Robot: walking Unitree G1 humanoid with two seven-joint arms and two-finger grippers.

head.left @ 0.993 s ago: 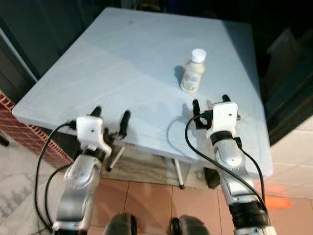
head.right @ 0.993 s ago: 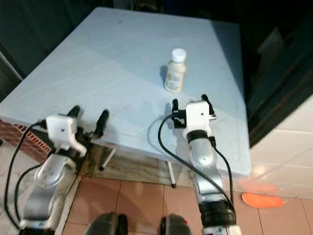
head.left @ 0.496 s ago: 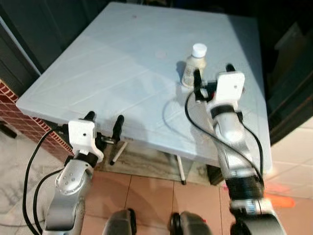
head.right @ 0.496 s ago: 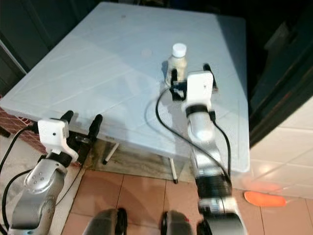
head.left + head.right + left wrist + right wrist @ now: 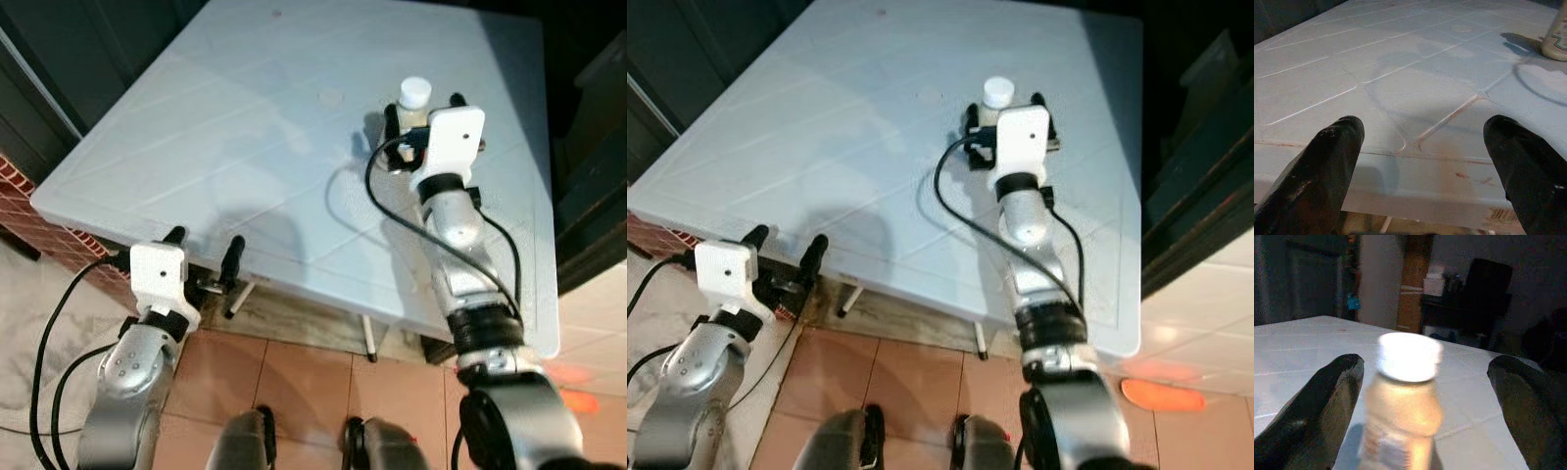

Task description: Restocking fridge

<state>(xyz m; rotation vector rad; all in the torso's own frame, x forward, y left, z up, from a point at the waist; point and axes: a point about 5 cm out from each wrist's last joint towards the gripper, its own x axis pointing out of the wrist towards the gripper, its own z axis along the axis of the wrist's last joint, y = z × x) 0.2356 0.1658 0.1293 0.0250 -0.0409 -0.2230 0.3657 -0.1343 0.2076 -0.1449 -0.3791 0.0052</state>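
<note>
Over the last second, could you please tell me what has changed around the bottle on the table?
The right gripper has reached forward across the white table and now has its open jaws either side of the white-capped bottle, not yet closed on it. The left gripper has drawn back to the table's near edge, jaws open. The bottle itself stayed upright where it was.

Head stereo pair looking down, wrist cameras close over table (image 5: 196, 127)
</note>
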